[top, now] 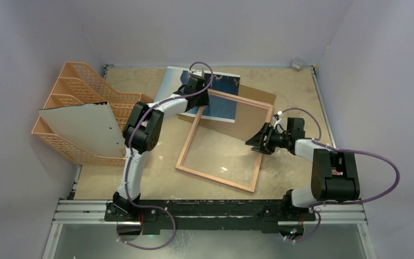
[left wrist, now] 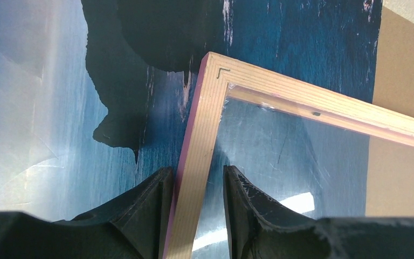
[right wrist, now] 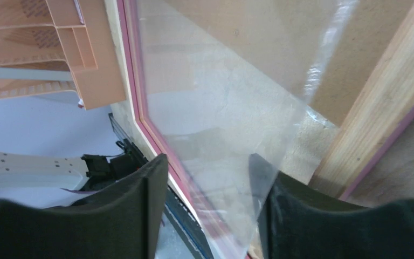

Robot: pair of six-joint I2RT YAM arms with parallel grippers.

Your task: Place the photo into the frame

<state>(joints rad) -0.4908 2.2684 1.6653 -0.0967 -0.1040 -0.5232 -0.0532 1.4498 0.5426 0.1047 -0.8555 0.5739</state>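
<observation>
The frame (top: 215, 178) lies tilted at the table's middle, tan rim up, pink edge outside. Its far-left corner rests on the photo (top: 227, 83), a blue sea print lying face up at the back. My left gripper (top: 197, 86) is at that corner. In the left wrist view the open gripper (left wrist: 194, 178) straddles the frame's rail (left wrist: 302, 100) over the photo (left wrist: 302, 38); the left finger touches the pink edge and the right stands off. My right gripper (top: 256, 143) is open at the right rail (right wrist: 377, 108), with the clear pane's (right wrist: 221, 81) corner between its fingers (right wrist: 207, 162).
A brown backing board (top: 256, 97) lies under the frame's far-right part and shows in the left wrist view (left wrist: 404, 54). Orange file trays (top: 81, 86) stand at the left with a greyish-white sheet (top: 81, 127) leaning on them. A small object (top: 298, 63) sits at the back right corner.
</observation>
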